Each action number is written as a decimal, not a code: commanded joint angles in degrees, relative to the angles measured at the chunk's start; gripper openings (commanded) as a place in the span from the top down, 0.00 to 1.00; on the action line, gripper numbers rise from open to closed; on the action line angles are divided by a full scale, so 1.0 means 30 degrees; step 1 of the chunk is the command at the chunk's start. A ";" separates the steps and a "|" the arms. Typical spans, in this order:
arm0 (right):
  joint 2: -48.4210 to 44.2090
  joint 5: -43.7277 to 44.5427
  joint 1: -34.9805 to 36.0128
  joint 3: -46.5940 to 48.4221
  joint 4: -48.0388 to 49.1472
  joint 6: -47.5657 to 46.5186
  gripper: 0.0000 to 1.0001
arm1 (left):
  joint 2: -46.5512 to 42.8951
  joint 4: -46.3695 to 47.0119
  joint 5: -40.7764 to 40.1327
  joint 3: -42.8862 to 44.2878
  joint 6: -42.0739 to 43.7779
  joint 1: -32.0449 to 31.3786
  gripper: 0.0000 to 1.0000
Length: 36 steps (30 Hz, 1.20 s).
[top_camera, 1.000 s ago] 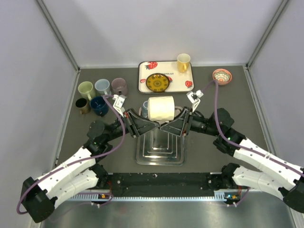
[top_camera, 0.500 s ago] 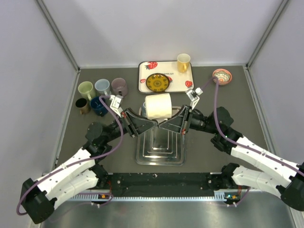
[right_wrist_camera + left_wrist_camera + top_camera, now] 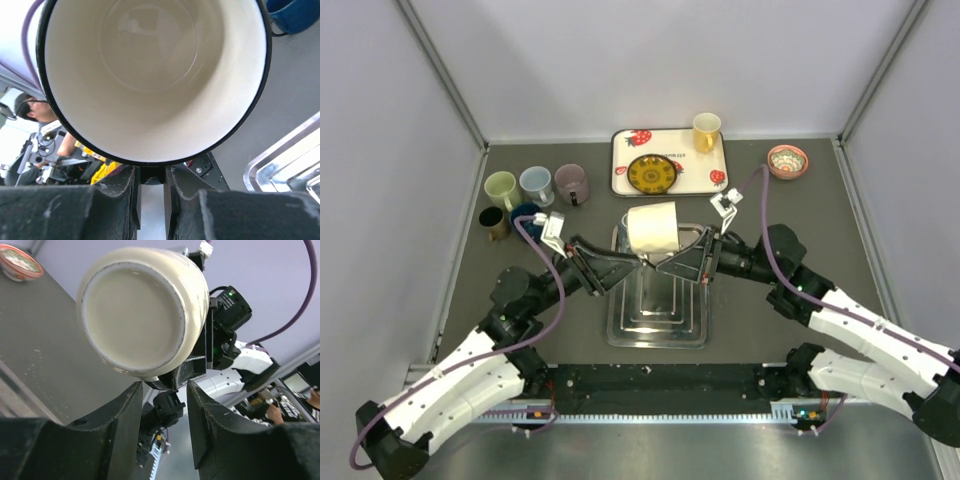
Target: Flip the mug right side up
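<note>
Cream ceramic mug hangs sideways above the shiny steel tray, axis running left-right, mouth toward my right gripper, which pinches its rim; my left gripper stands apart, facing its base.

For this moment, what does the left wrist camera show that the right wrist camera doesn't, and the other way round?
Left wrist only: the cream mug seen from its flat base, the patterned bowl on the table, and the left gripper open, fingers clear of the mug. Right wrist only: the mug's empty inside and black rim, a blue mug, a corner of the metal tray, and the right gripper shut on the mug's rim. Both: the same mug, held on its side.
</note>
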 commanded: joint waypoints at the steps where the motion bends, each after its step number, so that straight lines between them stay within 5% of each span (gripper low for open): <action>1: -0.0841 0.0713 -0.0222 0.2241 0.0234 -0.1665 1.00 | -0.1234 -0.2758 -0.2633 0.1354 0.2111 -0.0019 0.54; 9: 0.2259 0.5310 0.1299 0.9786 -1.0801 -0.7467 1.00 | -0.3345 -1.3595 -1.1947 0.4430 0.4516 -0.0018 0.53; 22: 1.4181 1.0762 0.3761 2.0782 -1.7844 -1.0428 1.00 | -0.4022 -2.2830 -2.2875 0.7038 0.1208 -0.0019 0.55; 36: 2.3471 1.0764 0.3967 2.9340 -2.0366 -0.9961 1.00 | -0.4225 -2.4621 -2.4964 0.7977 0.0121 -0.0018 0.59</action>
